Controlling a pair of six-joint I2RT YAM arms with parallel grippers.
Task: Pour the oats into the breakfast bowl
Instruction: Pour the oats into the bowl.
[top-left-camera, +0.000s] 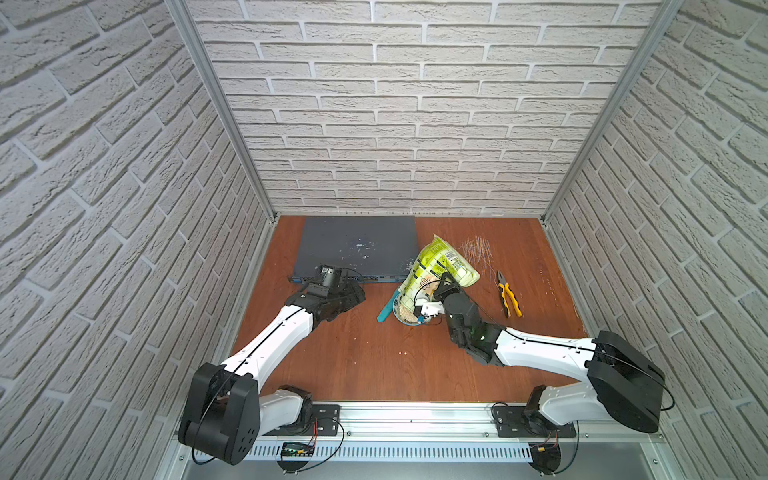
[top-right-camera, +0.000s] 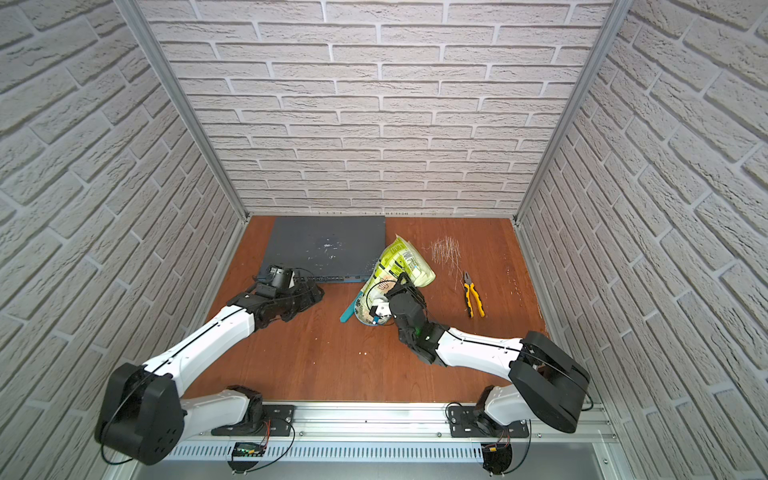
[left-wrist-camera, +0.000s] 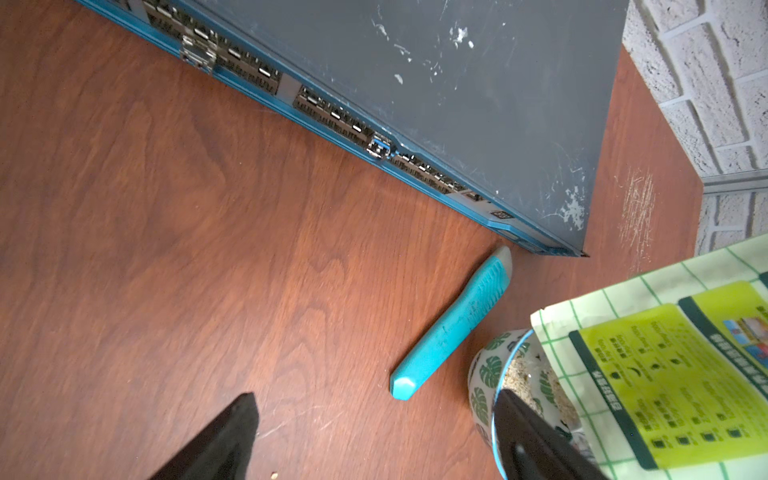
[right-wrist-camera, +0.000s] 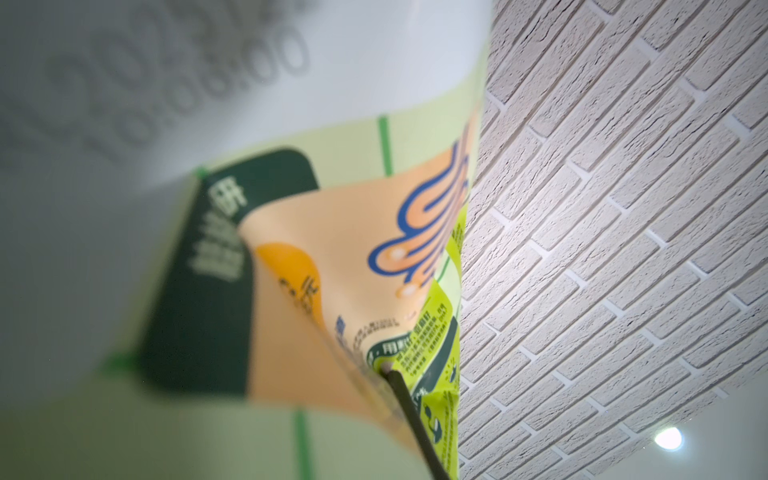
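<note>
The green oats pouch (top-left-camera: 446, 262) (top-right-camera: 405, 262) is tipped mouth-down over the breakfast bowl (top-left-camera: 411, 320) (top-right-camera: 368, 320). My right gripper (top-left-camera: 446, 286) (top-right-camera: 401, 286) is shut on the pouch's side. Pale oats (left-wrist-camera: 519, 374) lie inside the leaf-printed bowl (left-wrist-camera: 484, 374). In the right wrist view the pouch (right-wrist-camera: 332, 270) fills the near field, blurred. My left gripper (top-left-camera: 353, 291) (top-right-camera: 311, 293) (left-wrist-camera: 374, 395) stands open and empty over the table, left of the bowl. In the left wrist view one fingertip (left-wrist-camera: 528, 432) overlaps the bowl's rim, under the pouch's checkered edge (left-wrist-camera: 665, 374).
A teal box cutter (top-left-camera: 386, 309) (left-wrist-camera: 453, 328) lies just left of the bowl. A dark network switch (top-left-camera: 357, 247) (left-wrist-camera: 457, 83) sits at the back left. Yellow-handled pliers (top-left-camera: 509, 299) and a patch of pale scratches in the table top lie to the right. Stray flakes (top-left-camera: 402, 353) dot the table.
</note>
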